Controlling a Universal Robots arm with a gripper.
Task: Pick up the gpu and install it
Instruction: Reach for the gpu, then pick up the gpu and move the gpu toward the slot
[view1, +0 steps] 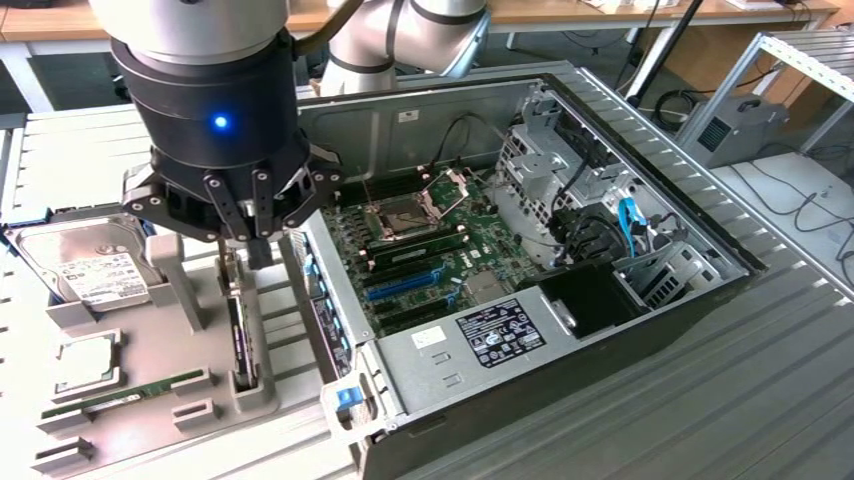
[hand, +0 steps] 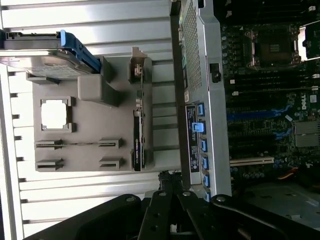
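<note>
**A:** Where is the card right now?

**B:** The gpu (view1: 240, 345), a thin flat expansion card seen edge-on with a dark upper edge, stands upright in a slot of the grey plastic holder tray (view1: 160, 345). That tray sits just beside the open black-and-silver computer case (view1: 400, 115), on the exterior view's left of it. The card is not in the case.

**A:** And the arm?

**B:** The 1 arm's black gripper (view1: 254, 250) hangs near the end of the card farthest from the hard drive, on the side towards the case. Its fingers are pinched together with nothing between them. Whether the tips touch the card's edge, I cannot tell.

**A:** What else is on the tray?

**B:** 3 more parts: a silver boxy hard drive with a white label (view1: 94, 265), a square silver processor chip (view1: 87, 362), and a long narrow green memory stick (view1: 127, 392) standing on its edge. The stick's end comes near the card's slot.

**A:** How does the case look?

**B:** It lies on its side with the panel off, showing the green motherboard (view1: 441, 255). On the board I can see a silver processor socket (view1: 400, 215) and blue expansion slots (view1: 400, 287). A silver power supply with a black label (view1: 461, 350) sits at one end. Everything rests on a ribbed grey metal table (view1: 667, 400).
</note>
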